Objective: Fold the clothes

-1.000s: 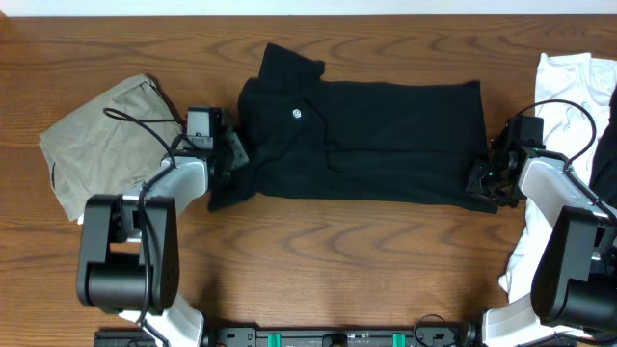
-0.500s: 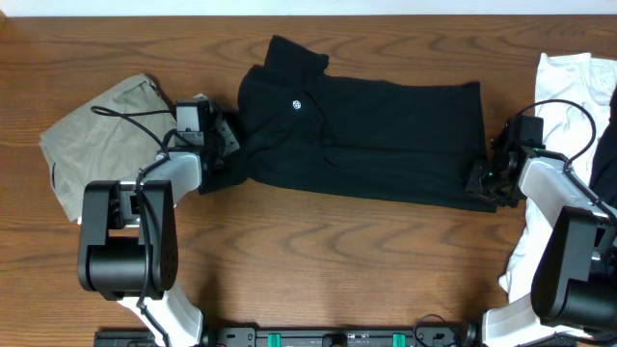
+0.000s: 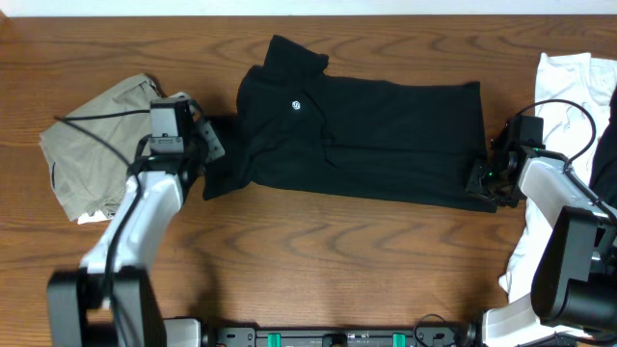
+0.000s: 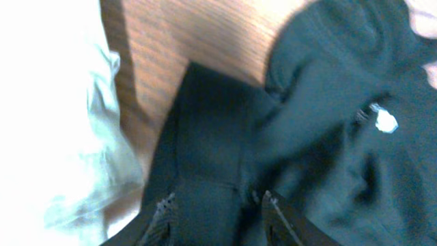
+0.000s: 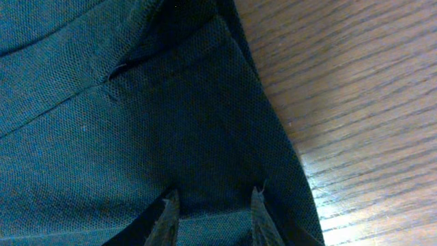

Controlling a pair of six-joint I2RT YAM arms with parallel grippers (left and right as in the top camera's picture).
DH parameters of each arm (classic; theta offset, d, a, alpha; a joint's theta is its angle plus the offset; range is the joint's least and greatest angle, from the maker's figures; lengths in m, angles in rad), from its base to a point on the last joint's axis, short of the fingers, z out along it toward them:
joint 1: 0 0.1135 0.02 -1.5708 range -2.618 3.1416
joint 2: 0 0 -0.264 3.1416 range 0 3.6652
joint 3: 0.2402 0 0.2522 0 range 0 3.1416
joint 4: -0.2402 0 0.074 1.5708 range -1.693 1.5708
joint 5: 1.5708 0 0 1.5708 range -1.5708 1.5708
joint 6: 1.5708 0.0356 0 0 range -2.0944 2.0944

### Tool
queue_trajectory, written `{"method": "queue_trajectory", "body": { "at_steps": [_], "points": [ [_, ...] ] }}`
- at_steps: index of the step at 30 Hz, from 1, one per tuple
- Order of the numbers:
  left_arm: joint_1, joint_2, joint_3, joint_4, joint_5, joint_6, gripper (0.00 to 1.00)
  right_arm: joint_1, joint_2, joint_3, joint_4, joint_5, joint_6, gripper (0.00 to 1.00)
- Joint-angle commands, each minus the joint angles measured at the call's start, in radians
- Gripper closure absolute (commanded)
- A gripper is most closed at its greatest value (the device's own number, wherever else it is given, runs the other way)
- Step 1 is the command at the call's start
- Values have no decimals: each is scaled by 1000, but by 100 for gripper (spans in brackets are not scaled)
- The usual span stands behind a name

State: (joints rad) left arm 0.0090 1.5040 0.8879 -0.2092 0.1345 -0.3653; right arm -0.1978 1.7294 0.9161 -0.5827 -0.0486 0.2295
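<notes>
1. Black shirt (image 3: 386, 135): short-sleeved, marked with a small white chest logo (image 3: 298, 105). It is laid flat across the middle of the wooden worktop (image 3: 318, 260), with the collar turned up toward the far edge at the left and the hem at the right.

2. Left fingers (image 4: 272, 205): lifting away above the shirt's left sleeve, which is spread below the tips. The fingers are seen parted, and the sleeve appears not to be pinched, though this wrist view is blurred.

3. Right fingers (image 5: 171, 205): set at the near right corner of the hem. The fabric is lying under the parted tips and is not clamped, with bare wood showing just beside it.

4. Olive-grey garment (image 3: 92, 145): lying crumpled at the left end of the worktop, just beside the left arm, with a strip of wood between it and the black sleeve.

5. White garment (image 3: 569, 87): spread at the right end, partly covered by the right arm.

6. Black piece (image 3: 609, 145): found at the extreme right edge and cut off by the frame.
</notes>
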Motion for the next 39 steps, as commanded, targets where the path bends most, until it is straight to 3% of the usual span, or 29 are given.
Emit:
{"method": "queue_trajectory", "body": {
  "at_steps": [1, 8, 15, 21, 36, 39],
  "points": [
    [-23, -58, 0, -93, 114, 10, 57, -7, 40, -47, -28, 38, -2, 66],
    [-132, -44, -1, -187, 193, 10, 56, -6, 40, -47, -31, 37, -2, 66],
    [-187, 45, -1, -158, -54, 9, 56, -7, 40, -47, -42, 37, -2, 66],
    [-182, 105, -1, -140, -145, 2, 56, -6, 40, -47, -46, 37, -2, 66],
    [-182, 111, -67, -175, -148, -3, 56, -6, 40, -47, -45, 38, -2, 66],
    [-181, 111, -85, -176, -159, -2, 66, -7, 40, -47, -45, 37, -2, 66]
  ]
}}
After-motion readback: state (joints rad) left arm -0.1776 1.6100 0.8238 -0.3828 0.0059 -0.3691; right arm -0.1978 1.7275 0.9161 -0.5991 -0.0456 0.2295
